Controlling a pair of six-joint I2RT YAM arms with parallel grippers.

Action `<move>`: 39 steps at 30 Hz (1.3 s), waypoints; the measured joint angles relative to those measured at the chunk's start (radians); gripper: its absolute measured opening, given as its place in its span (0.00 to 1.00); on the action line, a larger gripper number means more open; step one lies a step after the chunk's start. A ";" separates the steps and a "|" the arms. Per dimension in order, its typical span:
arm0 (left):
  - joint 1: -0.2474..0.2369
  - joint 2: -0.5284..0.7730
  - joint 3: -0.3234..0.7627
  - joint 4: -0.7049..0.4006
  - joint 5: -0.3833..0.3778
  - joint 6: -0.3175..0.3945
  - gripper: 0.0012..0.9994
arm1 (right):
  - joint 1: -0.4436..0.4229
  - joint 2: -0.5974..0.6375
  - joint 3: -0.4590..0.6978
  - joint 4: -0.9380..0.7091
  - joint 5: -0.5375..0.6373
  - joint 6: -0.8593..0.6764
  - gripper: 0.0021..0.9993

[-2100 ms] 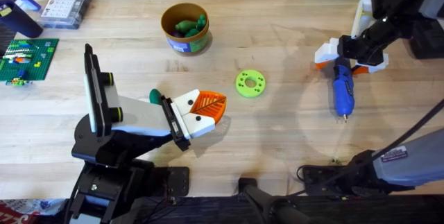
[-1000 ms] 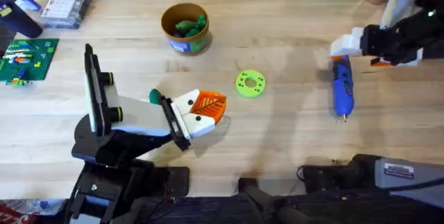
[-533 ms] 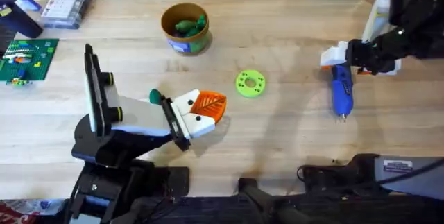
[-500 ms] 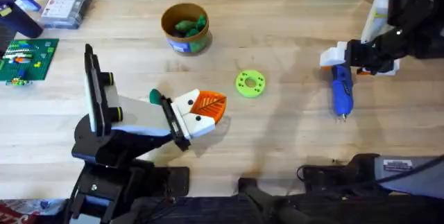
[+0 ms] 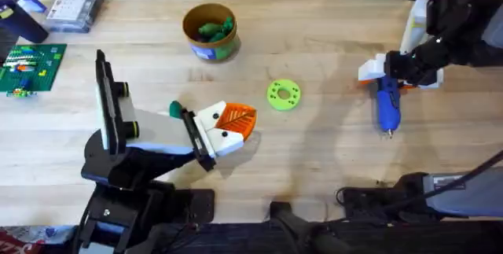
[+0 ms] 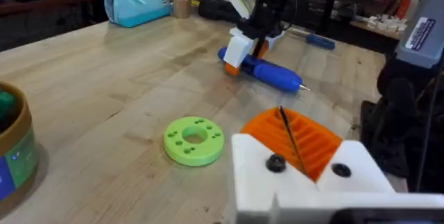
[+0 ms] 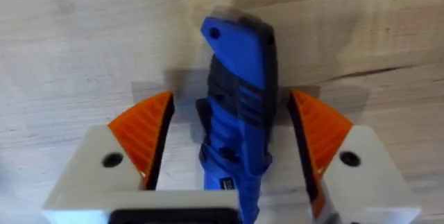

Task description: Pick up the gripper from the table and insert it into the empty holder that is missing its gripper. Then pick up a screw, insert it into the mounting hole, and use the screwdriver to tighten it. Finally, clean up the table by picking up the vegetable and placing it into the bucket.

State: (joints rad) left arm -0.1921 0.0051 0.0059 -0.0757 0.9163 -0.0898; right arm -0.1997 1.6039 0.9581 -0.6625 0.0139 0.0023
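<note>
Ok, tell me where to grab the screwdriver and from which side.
Grip the screwdriver across its thick blue body near the butt end, from above. It lies flat on the table with the thin bit pointing toward the arms' bases, so only its two long sides are free. The right tool already straddles that end, open.

Vegetable mostly behind left arm; screwdriver tip cut off in right wrist view.

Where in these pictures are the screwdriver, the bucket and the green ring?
screwdriver [image 5: 388, 106]: overhead view, middle of its blue body.
bucket [image 5: 206, 47]: overhead view, its front wall.
green ring [image 6: 193, 140]: left wrist view, its flat top face.
</note>
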 joint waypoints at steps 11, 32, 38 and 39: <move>0.000 0.000 0.000 0.000 0.000 0.000 0.02 | -0.002 0.004 0.000 0.012 0.016 -0.005 0.51; 0.000 0.000 0.000 0.000 0.000 0.000 0.02 | -0.003 -0.044 0.140 -0.122 0.014 -0.003 0.03; 0.000 0.000 0.000 0.000 0.000 0.000 0.02 | -0.003 -0.147 0.217 -0.161 0.010 -0.003 0.03; 0.000 0.000 0.000 0.000 0.000 0.000 0.02 | -0.003 -0.162 0.221 -0.164 0.009 -0.003 0.03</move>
State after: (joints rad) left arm -0.1921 0.0051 0.0059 -0.0757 0.9161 -0.0898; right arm -0.2024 1.4422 1.1794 -0.8270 0.0227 -0.0006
